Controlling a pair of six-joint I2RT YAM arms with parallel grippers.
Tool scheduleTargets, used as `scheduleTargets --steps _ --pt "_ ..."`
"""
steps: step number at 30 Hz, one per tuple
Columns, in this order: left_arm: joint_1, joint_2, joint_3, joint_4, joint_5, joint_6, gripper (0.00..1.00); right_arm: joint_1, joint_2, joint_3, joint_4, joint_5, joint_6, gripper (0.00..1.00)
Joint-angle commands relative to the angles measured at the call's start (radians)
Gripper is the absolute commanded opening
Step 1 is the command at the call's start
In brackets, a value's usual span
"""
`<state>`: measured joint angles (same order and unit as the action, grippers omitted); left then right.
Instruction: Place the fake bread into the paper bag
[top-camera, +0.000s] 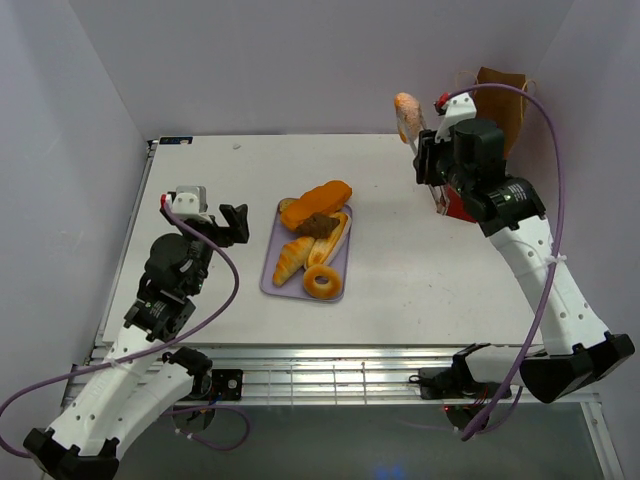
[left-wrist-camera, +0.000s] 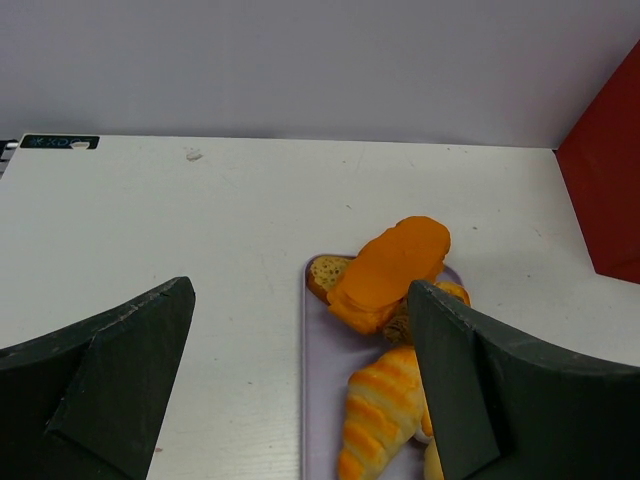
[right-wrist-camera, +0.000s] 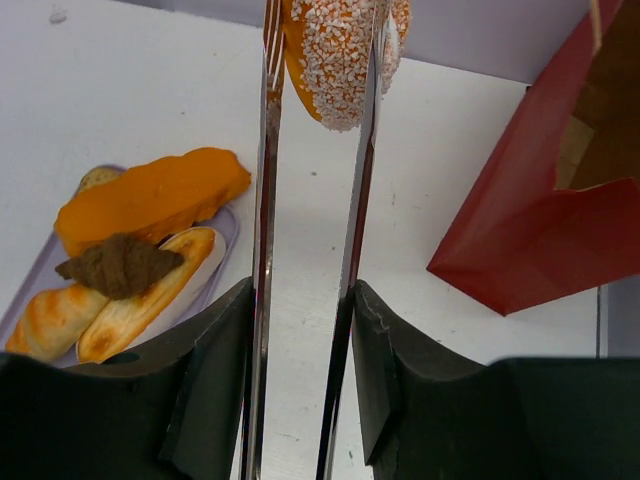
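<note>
My right gripper (top-camera: 427, 160) (right-wrist-camera: 300, 300) is shut on thin metal tongs (right-wrist-camera: 262, 200). The tongs pinch a pink-frosted sprinkled donut (top-camera: 407, 112) (right-wrist-camera: 340, 60) in the air, left of the red and brown paper bag (top-camera: 500, 100) (right-wrist-camera: 540, 220). On the lavender tray (top-camera: 272, 280) lie the orange loaf (top-camera: 315, 205) (left-wrist-camera: 390, 272), dark brown piece (top-camera: 318, 224) (right-wrist-camera: 120, 262), split bun (right-wrist-camera: 150, 290), croissant (top-camera: 292, 260) (left-wrist-camera: 380, 410) and tan ring donut (top-camera: 322, 282). My left gripper (top-camera: 235, 222) (left-wrist-camera: 300, 300) is open and empty, just left of the tray.
The bag stands at the table's far right corner, against the wall, partly hidden behind my right arm; its red side shows in the left wrist view (left-wrist-camera: 605, 190). Walls close in the table at the back and both sides.
</note>
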<state>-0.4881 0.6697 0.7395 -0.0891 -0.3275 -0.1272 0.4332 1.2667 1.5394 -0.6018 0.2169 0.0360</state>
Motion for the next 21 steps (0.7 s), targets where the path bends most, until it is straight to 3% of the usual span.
scheduleTargets --steps 1,9,21 --pt "-0.007 -0.019 -0.006 0.011 -0.016 0.012 0.98 -0.071 -0.015 0.070 0.091 -0.014 0.041 0.46" --pt "-0.013 -0.028 -0.008 0.011 -0.016 0.014 0.98 -0.275 0.008 0.137 0.092 -0.040 0.067 0.47" --pt "-0.020 -0.041 -0.017 0.020 -0.036 0.029 0.98 -0.419 0.095 0.150 0.146 -0.077 0.079 0.47"
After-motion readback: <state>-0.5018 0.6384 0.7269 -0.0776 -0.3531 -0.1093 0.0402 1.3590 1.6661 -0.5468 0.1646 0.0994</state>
